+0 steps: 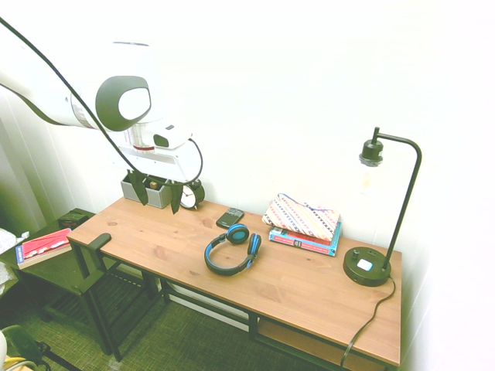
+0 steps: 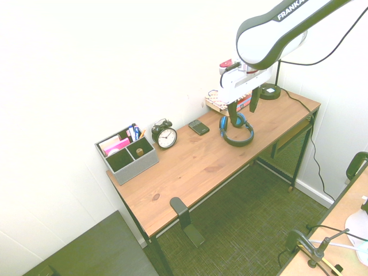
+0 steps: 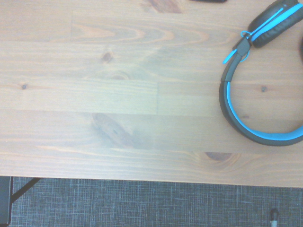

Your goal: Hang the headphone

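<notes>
The headphone (image 1: 230, 250) lies flat on the wooden desk (image 1: 309, 297), blue ear cups toward the wall, black and blue headband toward the front edge. It also shows in the second exterior view (image 2: 236, 142), and its band curves along one side of the wrist view (image 3: 228, 101). My gripper (image 1: 158, 193) hangs open above the desk, off to the left of the headphone and well above it, with nothing between its fingers. In the second exterior view the gripper (image 2: 242, 104) stands in front of the ear cups. A black hook bracket (image 1: 99, 241) (image 2: 179, 208) is clamped to the desk's front edge.
Along the wall stand a grey organiser (image 2: 126, 155), a black alarm clock (image 2: 166, 136), a small black device (image 1: 230, 217), a patterned pouch on books (image 1: 303, 220) and a black desk lamp (image 1: 371, 263). A low side table carries a red book (image 1: 42, 246).
</notes>
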Controlling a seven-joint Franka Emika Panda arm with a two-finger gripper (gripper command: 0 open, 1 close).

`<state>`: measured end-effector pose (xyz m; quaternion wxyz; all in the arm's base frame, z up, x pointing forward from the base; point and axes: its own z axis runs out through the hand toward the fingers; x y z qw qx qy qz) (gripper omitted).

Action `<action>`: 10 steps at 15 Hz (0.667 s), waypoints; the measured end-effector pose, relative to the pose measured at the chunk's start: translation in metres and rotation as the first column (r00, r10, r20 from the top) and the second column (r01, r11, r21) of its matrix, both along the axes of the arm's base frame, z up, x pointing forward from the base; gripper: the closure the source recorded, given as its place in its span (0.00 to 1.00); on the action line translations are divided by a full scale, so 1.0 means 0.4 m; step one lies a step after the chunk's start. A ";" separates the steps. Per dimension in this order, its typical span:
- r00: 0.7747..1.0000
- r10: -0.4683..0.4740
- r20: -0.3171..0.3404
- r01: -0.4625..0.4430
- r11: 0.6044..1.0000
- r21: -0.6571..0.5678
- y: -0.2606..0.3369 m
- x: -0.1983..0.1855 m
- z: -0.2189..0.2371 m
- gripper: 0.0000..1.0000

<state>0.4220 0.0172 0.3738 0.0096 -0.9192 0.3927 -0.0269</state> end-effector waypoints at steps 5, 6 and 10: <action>0.979 0.203 0.017 -0.202 0.978 -0.058 -0.019 0.016 -0.077 0.00; 0.965 0.263 0.007 -0.262 0.962 -0.079 -0.040 0.017 -0.125 0.00; 0.886 0.460 -0.048 -0.462 0.874 -0.152 -0.151 0.026 -0.318 0.00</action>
